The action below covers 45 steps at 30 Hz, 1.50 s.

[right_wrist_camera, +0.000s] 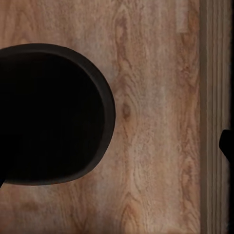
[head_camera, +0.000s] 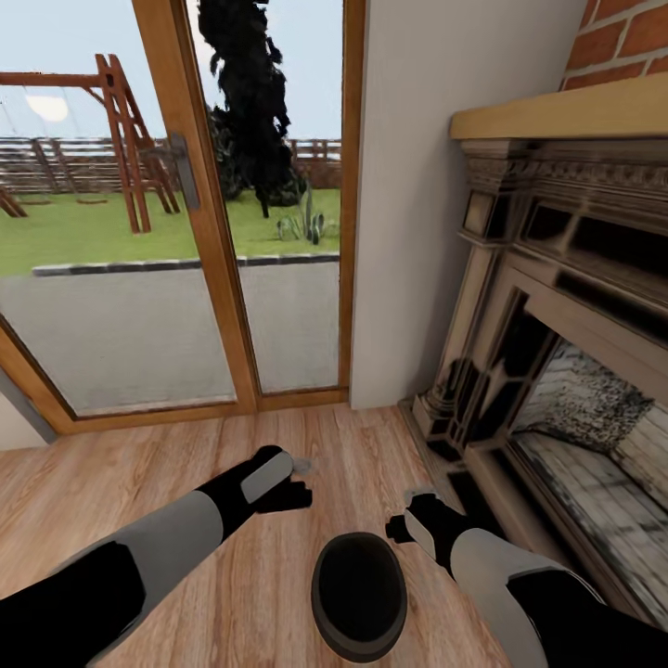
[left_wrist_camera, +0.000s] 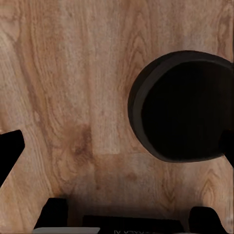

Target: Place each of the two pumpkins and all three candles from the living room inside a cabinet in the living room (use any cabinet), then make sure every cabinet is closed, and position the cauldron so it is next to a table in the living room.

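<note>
- Cauldron (head_camera: 358, 594) stands on the wood floor (head_camera: 139, 482) nearest the camera, between the two arms, mouth up and apparently empty.
- Left gripper (head_camera: 295, 478) hangs over the floor just beside the cauldron's left flank, not touching it; in the left wrist view the fingertips sit at opposite frame edges, so the claw is spread wide and holds nothing.
- Right gripper (head_camera: 413, 515) hangs near the cauldron's right flank, between the pot and the fireplace (head_camera: 557, 353) base; whether its claw is wide or narrow cannot be told.
- Both wrist views show the cauldron rim (left_wrist_camera: 139, 105) (right_wrist_camera: 108, 112) between the fingers.
- Judged step: taking hold of the cauldron to carry it to a table.
- Recommended: centre one claw over the rim wall, one finger inside and one outside, then lower and close.
- Risk: the pot is wide and round-bellied; a one-sided rim grip may tilt it, so lift slowly.
- Glass door (head_camera: 186, 232) stands ahead.
</note>
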Available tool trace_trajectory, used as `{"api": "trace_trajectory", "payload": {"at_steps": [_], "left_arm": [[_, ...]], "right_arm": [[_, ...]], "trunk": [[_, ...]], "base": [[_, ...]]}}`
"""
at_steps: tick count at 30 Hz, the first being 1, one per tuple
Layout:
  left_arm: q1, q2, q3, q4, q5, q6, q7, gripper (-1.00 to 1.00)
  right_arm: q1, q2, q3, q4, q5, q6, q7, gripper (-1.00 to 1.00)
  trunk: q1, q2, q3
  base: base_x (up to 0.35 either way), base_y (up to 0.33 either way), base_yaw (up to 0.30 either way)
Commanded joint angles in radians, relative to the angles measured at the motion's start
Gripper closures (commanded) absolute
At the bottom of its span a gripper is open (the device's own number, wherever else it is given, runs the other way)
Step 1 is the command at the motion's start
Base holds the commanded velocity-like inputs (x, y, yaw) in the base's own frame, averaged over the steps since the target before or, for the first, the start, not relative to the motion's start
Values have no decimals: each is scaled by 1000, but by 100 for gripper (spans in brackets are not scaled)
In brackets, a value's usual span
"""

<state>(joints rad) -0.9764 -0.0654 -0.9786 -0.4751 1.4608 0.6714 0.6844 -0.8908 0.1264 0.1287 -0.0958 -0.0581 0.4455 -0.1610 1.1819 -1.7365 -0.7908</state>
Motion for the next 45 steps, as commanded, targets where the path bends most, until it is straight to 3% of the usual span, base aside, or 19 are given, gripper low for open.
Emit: {"api": "trace_trajectory", "payload": {"at_steps": [1,11,16,34,35,45], "left_arm": [[0,-1,15,5,0,-2,3,-100],[57,-1,52,-9,32,19,3,-100],[86,3,80,-3,59,15,1,-100],[97,-6,180,0,59,14,-2,-100],[97,-7,244,0,59,14,-2,-100],[97,-16,243,2,52,-18,-2,-100]], "right_arm": [[0,-1,0,0,0,0,2,-100],[-7,-5,2,4,-2,16,15,-100],[-7,-5,2,4,-3,16,16,-100],[-5,-4,2,4,-3,16,17,-100],[-5,-4,2,4,-3,16,17,-100],[-5,-2,2,4,-3,15,18,-100]], "trunk": [[4,-7,-3],[4,-7,-3],[23,-42,-19],[92,-168,-75],[96,-175,-78],[134,-245,-110]], "base": [[0,0,0],[0,0,0],[0,0,0],[0,0,0],[0,0,0],[0,0,0]]}}
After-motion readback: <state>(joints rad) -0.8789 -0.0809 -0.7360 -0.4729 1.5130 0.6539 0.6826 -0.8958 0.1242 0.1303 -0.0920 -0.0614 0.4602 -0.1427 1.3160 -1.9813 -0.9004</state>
